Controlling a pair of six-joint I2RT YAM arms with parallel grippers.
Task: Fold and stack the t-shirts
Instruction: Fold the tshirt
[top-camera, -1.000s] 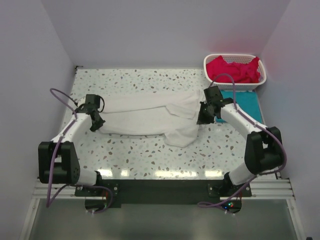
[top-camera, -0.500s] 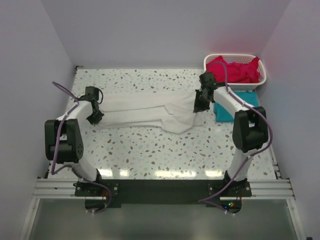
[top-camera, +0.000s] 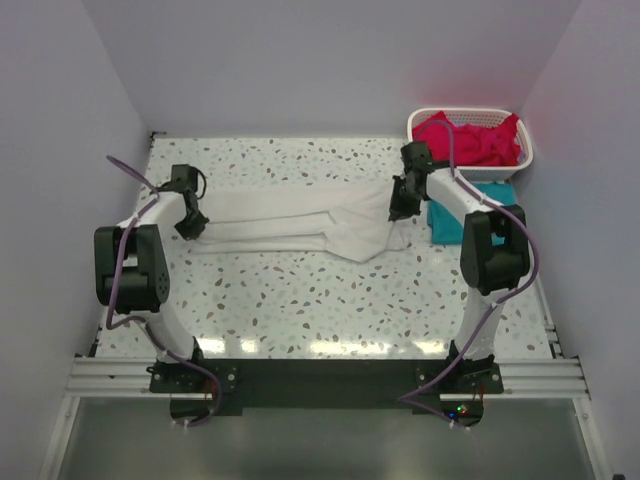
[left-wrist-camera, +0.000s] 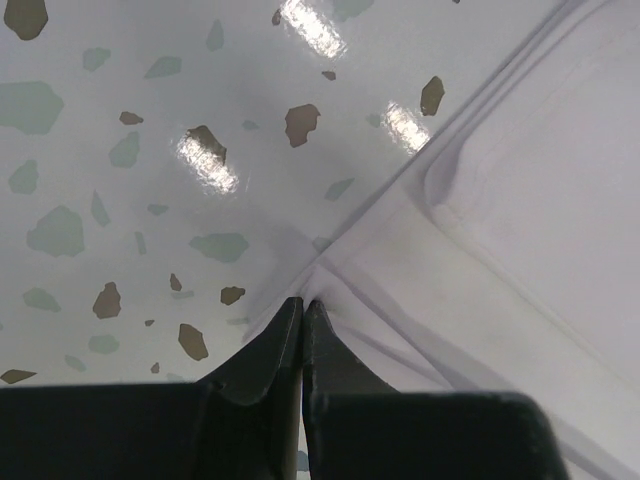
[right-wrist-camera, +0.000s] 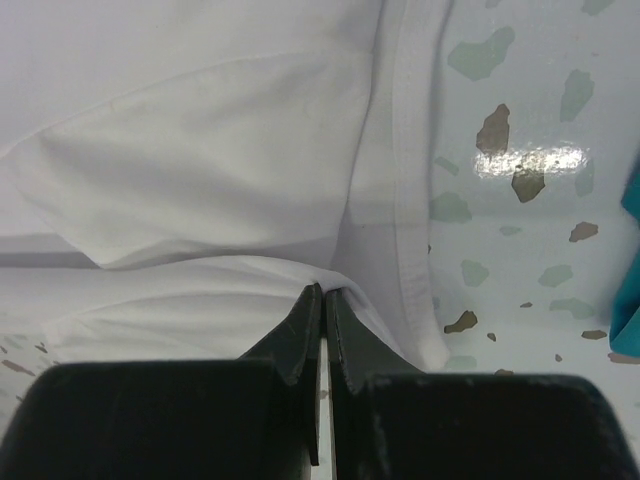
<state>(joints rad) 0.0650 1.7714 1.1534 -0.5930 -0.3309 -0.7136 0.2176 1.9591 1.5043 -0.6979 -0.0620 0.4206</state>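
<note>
as the white t-shirt (top-camera: 300, 225) lies stretched in a long band across the far half of the speckled table (top-camera: 300, 300), each arm holds one end of it. the left gripper (left-wrist-camera: 303, 305) is at the left end. its two fingers are pressed together with almost no gap, and a corner of white cloth is pinched between the tips, with small creases running out from that place. the right gripper (right-wrist-camera: 324, 295) is at the right end, and its fingers are also closed to a thin slit on a fold of the same shirt, just beside a stitched hem. between the two ends the cloth rests on the table, folded lengthwise, with one flap reaching toward the near side, closer to the right end. the teal t-shirt (top-camera: 445, 225) lies flat on the table just right of the right gripper, partly hidden by the right arm. behind it, in the far right corner, the white basket (top-camera: 470, 172) holds the red-pink t-shirts (top-camera: 470, 140) in a loose heap; how many are inside i cannot tell from above.
</note>
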